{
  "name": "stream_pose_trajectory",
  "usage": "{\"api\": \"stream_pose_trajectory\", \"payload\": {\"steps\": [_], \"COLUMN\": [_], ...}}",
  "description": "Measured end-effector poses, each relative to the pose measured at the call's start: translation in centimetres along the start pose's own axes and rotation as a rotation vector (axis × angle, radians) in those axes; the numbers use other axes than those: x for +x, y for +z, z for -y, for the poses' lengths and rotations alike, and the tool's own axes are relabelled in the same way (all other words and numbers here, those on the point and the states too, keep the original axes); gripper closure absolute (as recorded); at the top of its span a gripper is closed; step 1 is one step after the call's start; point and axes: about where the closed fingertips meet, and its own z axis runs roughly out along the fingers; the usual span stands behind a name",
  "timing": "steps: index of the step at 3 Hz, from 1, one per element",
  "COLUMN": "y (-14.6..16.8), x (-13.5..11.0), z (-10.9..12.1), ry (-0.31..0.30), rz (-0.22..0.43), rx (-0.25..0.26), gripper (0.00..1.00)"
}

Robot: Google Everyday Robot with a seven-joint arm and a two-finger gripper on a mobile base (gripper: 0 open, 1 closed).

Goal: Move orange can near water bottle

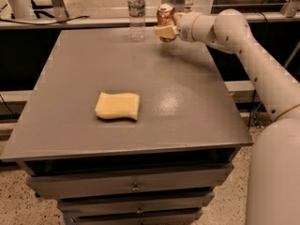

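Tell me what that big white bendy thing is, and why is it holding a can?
That is a robot's arm. At its end sits a two-finger tool that pinches like tongs. The one picture comes from a camera looking down across a grey table with drawers beneath. The tool is at the far edge, shut on a small orange can. A tall clear water bottle stands close beside it, not touching. A flat yellow sponge lies nearer the middle. The robot's job is to put the can near the bottle.

High front view, fingers (165, 31) far back
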Motion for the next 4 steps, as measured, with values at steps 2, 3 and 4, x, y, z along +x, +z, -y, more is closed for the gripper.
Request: {"api": "stream_pose_trajectory", "payload": {"steps": [2, 3, 4], "y": [4.5, 5.8, 6.4], "x": [1.4, 2.0, 2.3], "z": [-0.1, -0.7, -0.9], "ry": [0.049, 0.087, 0.111], "rz": [0.010, 0.009, 0.003], "rx": [-0.041, -0.074, -0.084], "gripper": [1.00, 0.82, 0.59]}}
